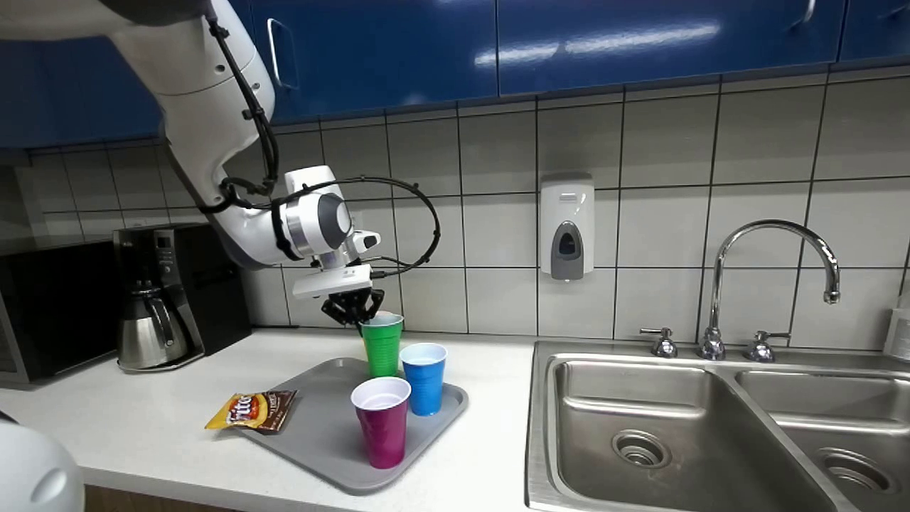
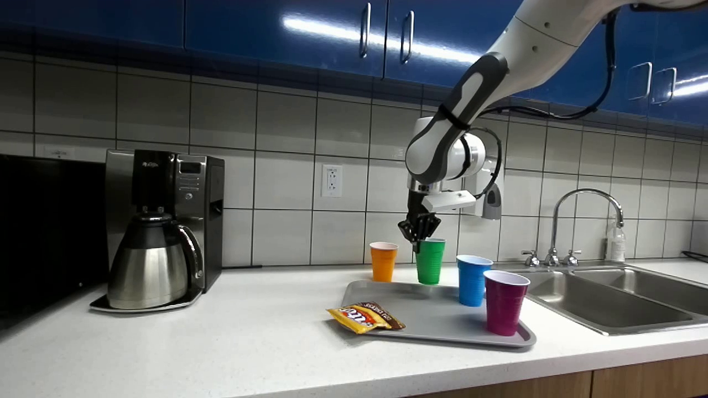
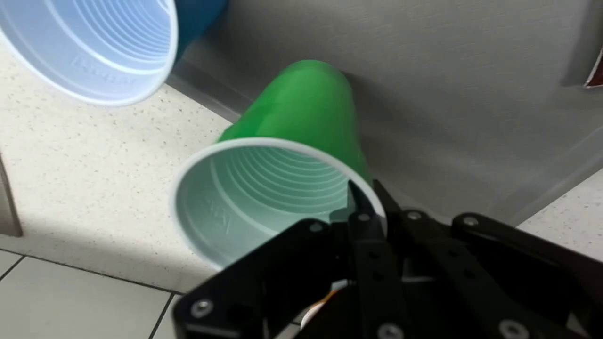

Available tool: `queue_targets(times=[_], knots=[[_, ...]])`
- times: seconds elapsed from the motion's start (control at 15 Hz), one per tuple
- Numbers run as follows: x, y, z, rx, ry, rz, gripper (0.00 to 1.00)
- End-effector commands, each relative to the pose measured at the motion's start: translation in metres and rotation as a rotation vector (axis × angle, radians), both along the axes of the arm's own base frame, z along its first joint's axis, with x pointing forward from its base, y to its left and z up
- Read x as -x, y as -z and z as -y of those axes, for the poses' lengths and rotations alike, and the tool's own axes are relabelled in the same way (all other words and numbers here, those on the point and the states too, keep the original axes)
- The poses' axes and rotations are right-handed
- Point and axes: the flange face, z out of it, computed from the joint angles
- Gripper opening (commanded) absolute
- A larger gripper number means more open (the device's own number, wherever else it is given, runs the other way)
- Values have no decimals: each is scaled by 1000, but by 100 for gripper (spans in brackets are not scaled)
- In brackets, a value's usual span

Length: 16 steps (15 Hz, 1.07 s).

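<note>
Pinched the green cup point(image 2: 430, 263) by one side of its rim with the gripper point(image 3: 363, 183). Had it straight up, just below the grip, at the back of the gray tray point(image 2: 442, 321).

We see a shiny sink point(image 1: 682, 398) set into the white bench point(image 2: 232, 342). A bendy silver tap point(image 1: 715, 299) and two little handles point(image 1: 664, 347) stand at the back of the sink, and a bottle point(image 2: 615, 244) sits there too. We spot a white soap box point(image 1: 566, 227) on the tile wall point(image 1: 665, 227), above the sink's left end. Well to the left of the sink are a coffee maker point(image 2: 188, 213) and a big black box point(image 2: 50, 232). High over the sink we find blue cupboards point(image 1: 661, 50).
</note>
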Motion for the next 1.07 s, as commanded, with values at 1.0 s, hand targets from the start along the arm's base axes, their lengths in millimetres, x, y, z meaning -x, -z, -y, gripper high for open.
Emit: queue_targets(times=[1.0], knots=[[43,30,-11,-37,-55,10,1]])
